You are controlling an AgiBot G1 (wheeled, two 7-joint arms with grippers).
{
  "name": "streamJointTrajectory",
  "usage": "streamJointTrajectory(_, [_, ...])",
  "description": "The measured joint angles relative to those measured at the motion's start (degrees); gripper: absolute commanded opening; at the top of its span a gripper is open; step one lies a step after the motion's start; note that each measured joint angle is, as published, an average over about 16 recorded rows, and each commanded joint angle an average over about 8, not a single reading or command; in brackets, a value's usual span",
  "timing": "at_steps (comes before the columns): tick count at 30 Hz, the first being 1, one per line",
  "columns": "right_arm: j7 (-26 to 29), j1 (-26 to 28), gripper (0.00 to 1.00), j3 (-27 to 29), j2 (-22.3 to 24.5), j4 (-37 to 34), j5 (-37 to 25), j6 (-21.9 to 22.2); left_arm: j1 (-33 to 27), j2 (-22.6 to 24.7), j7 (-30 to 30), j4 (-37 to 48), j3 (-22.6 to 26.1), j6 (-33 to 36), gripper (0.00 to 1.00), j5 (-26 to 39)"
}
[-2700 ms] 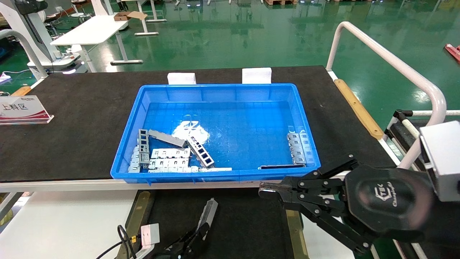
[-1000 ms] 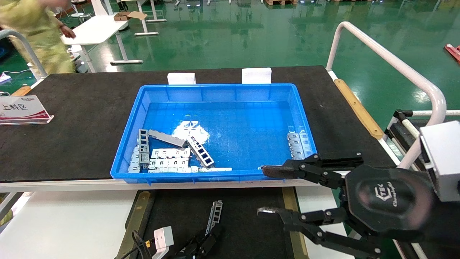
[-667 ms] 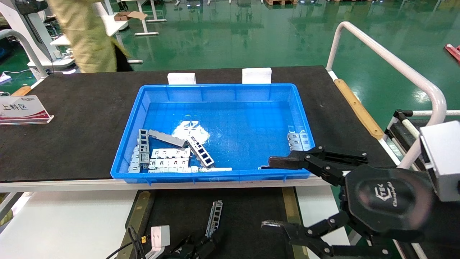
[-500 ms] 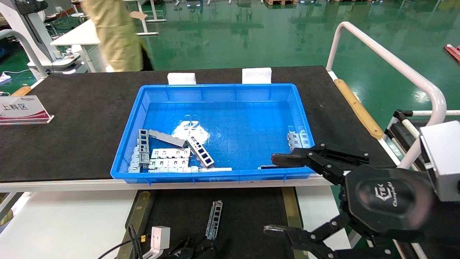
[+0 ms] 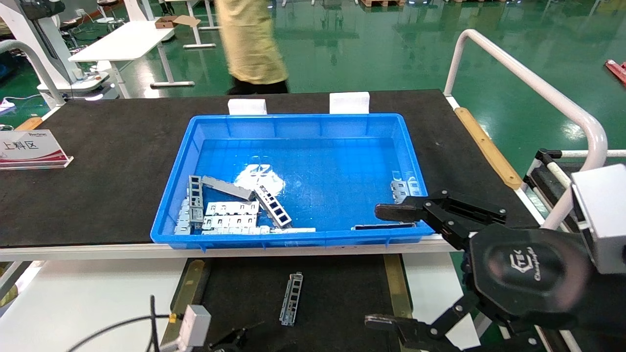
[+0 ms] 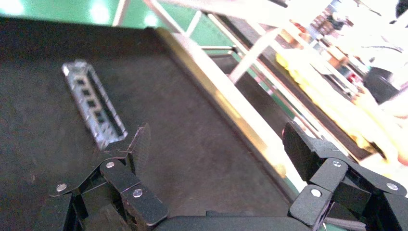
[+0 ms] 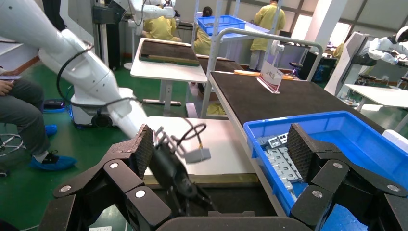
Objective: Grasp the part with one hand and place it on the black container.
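The part (image 5: 291, 298), a slim grey channel bracket with cutouts, lies free on the black container (image 5: 342, 293), between its two brass strips. It also shows in the left wrist view (image 6: 95, 104), lying on the container's surface (image 6: 192, 134) just beyond one finger. My left gripper (image 6: 219, 144) is open and empty, drawn back from the part; in the head view only its tip (image 5: 230, 338) shows at the bottom edge. My right gripper (image 5: 384, 266) is wide open and empty, held over the container's right side near the bin's front right corner.
The blue bin (image 5: 415, 161) on the black mat behind the container holds several grey brackets and pale plates (image 5: 230, 208). A sign (image 5: 29, 146) stands far left. A white rail (image 5: 538, 88) runs on the right. A person (image 5: 252, 44) passes behind the table.
My left gripper has let go of the part on the container and pulled back. My right gripper has gone from shut to wide open. The person has walked to the right.
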Motion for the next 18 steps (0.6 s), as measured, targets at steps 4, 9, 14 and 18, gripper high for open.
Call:
streamJointTrajectory(4, [0.0, 0.0, 1.00, 0.0, 0.0, 0.0, 0.0, 0.0, -2.1, -3.2, -1.9, -2.0, 1.1, 2.6, 1.00, 2.2])
streamJointTrajectory(9, [0.0, 0.0, 1.00, 0.0, 0.0, 0.0, 0.0, 0.0, -4.2, -6.5, -3.4, -4.3, 2.0, 4.8, 1.00, 4.1])
streamJointTrajectory(14, [0.0, 0.0, 1.00, 0.0, 0.0, 0.0, 0.0, 0.0, -5.2, -8.3, -4.2, -5.8, 2.2, 5.9, 1.00, 4.9])
streamJointTrajectory(18, [0.0, 0.0, 1.00, 0.0, 0.0, 0.0, 0.0, 0.0, -5.6, -9.1, -4.5, -6.7, 2.3, 6.3, 1.00, 5.2])
